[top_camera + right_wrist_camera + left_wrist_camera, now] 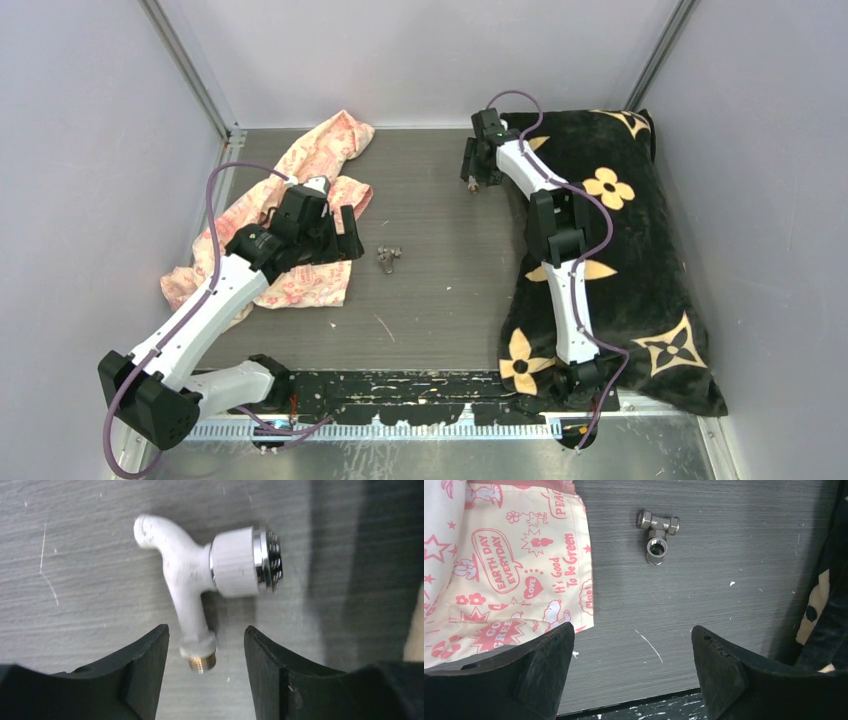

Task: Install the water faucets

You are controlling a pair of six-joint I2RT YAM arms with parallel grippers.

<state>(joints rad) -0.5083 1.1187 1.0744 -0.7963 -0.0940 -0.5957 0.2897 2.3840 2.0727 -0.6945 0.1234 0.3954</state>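
The white plastic tap (192,577) lies on the grey table, its chrome-rimmed knob (265,560) to the right and its brass tip (202,662) pointing at my right wrist camera. My right gripper (205,630) is open around that brass end, with a gap on each side. From above, this gripper (472,182) hangs at the far middle of the table with the tap barely visible under it. The silver metal T-fitting (387,258) (658,532) lies alone mid-table. My left gripper (347,232) (631,630) is open and empty, just left of the fitting.
A pink printed cloth (300,200) (499,570) lies crumpled under and beside the left arm. A black cushion with yellow flowers (620,250) (824,605) fills the right side under the right arm. A scuffed black strip (420,385) runs along the near edge. Grey walls close in on three sides.
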